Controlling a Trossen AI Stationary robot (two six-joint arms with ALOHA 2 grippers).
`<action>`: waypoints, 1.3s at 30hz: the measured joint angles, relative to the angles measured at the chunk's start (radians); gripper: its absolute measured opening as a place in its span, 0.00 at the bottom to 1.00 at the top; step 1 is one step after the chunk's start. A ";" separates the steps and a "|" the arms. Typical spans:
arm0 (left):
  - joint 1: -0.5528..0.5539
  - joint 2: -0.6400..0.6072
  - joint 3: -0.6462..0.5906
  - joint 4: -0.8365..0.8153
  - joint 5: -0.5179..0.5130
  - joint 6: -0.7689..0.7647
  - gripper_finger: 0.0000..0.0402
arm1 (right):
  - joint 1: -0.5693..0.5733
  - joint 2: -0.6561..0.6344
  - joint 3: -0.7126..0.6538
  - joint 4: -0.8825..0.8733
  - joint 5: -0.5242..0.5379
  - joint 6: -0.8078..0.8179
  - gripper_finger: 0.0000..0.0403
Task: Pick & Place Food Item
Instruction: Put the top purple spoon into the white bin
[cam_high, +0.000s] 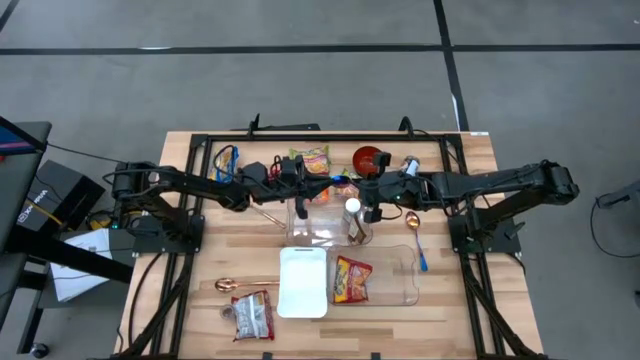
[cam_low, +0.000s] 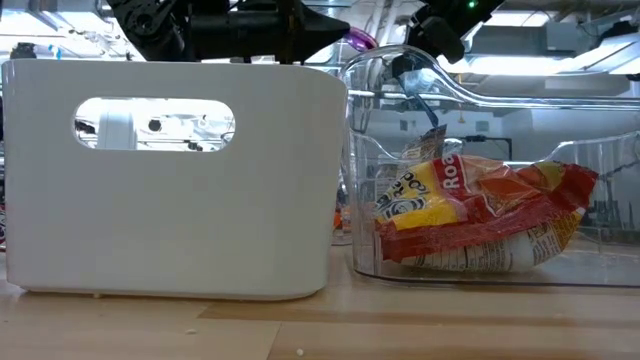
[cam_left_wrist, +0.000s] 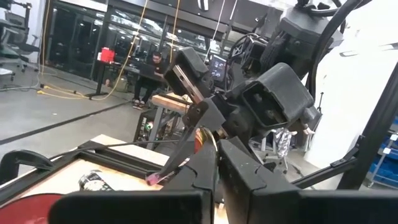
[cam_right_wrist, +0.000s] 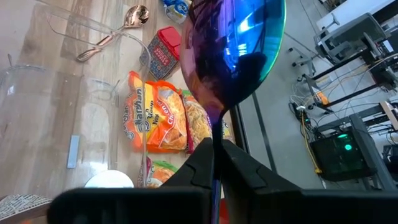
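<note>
Both arms meet over the middle of the tabletop toward its far edge. The right gripper (cam_right_wrist: 214, 155) is clamped on the thin handle of an iridescent purple-blue spoon (cam_right_wrist: 236, 53), bowl sticking out past the fingertips. The left gripper (cam_left_wrist: 217, 168) has its fingers pressed together too, and in its wrist view a thin pinkish tip shows right at them, so my guess is it's pinching the other end of that same spoon, but I can't tell for sure. On the food side, one red-and-yellow snack bag (cam_high: 352, 279) already lies inside the clear plastic bin (cam_high: 405, 285) near the front edge, next to the white bin (cam_high: 303, 282). More packets sit by the far edge, like the orange noodle pack (cam_high: 315, 161), and a dark packet (cam_high: 253, 316) lies at the front-left beside a copper spoon (cam_high: 232, 285). These bags look light, soft and crinkly, probably slippery film with brittle stuff inside, so I'd pinch a sealed end seam or a corner rather than squeeze the puffy middle. The spoon is stiff and slick, so hold it on the handle, like it is now.
</note>
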 joint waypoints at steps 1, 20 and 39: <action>0.000 0.000 0.000 0.000 0.001 0.000 0.01 | 0.001 0.000 0.000 0.000 0.000 -0.001 0.04; 0.029 0.000 -0.002 -0.055 0.055 0.011 0.00 | 0.050 -0.020 0.001 0.003 0.162 0.029 0.57; -0.025 -0.389 -0.176 -0.357 0.075 0.182 0.00 | 0.077 -0.130 0.000 -0.259 0.322 0.311 0.55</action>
